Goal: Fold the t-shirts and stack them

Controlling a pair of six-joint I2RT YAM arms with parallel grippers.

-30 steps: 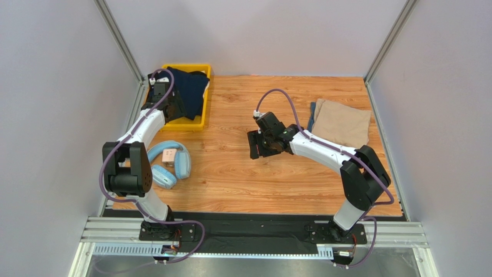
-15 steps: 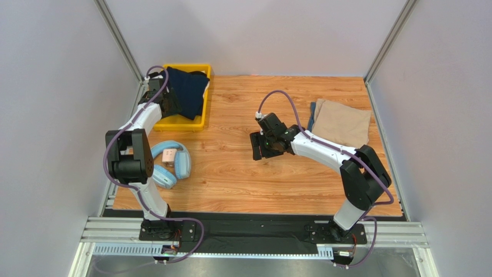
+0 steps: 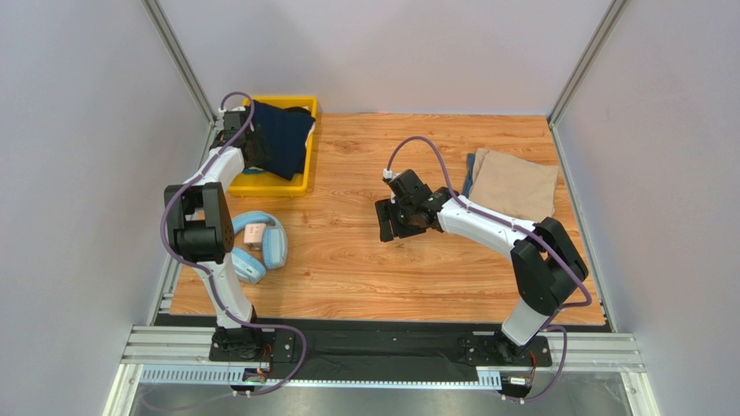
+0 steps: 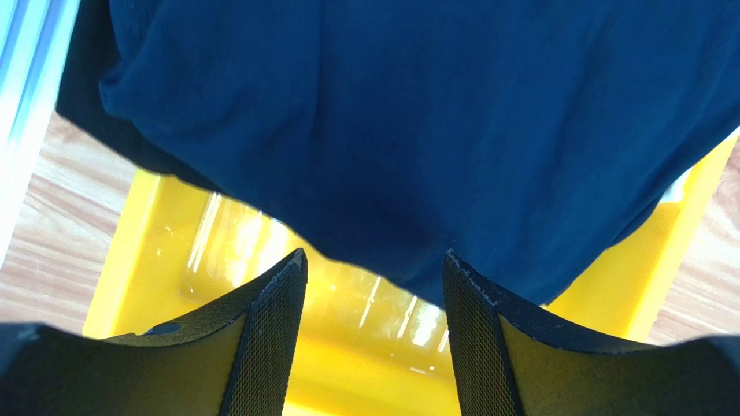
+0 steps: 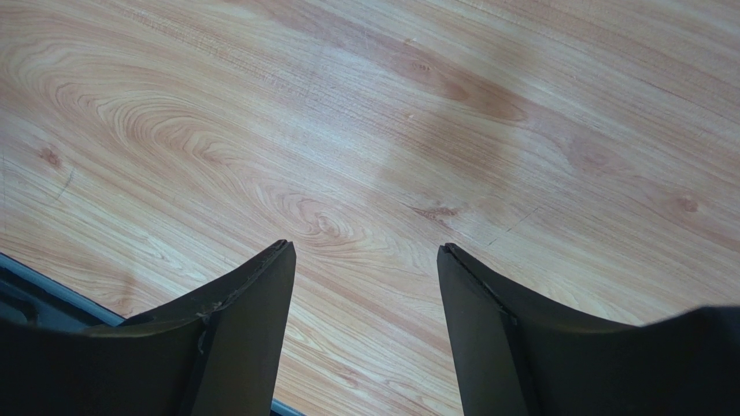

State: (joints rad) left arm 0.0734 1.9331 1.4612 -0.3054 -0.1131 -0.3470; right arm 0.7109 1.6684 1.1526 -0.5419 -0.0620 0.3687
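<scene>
While left pincer (image 4: pixel 373 260) gapes, navy t-shirt (image 4: pixel 391 113) ahead

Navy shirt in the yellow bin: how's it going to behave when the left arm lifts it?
Likely floppy: the navy shirt lies crumpled, draping over the rim of the yellow bin, so it should sag from a single pinch. Probably light and not slippery: it looks like matte cloth.

The white-and-black left arm (image 3: pixel 224 169) stretches from its base forward to the yellow plastic bin (image 3: pixel 278 185), elbow raised and wrist tipped down over the bin's left side. The left gripper (image 4: pixel 373 260) hangs just above the bin's inside, its 2 black fingers (image 4: pixel 269 329) spread wide, gripping nothing. The matching right arm (image 3: pixel 473 224) extends well right of the bin. The right gripper (image 5: pixel 365 247) sits low, jaws parted, holding nothing.
</scene>
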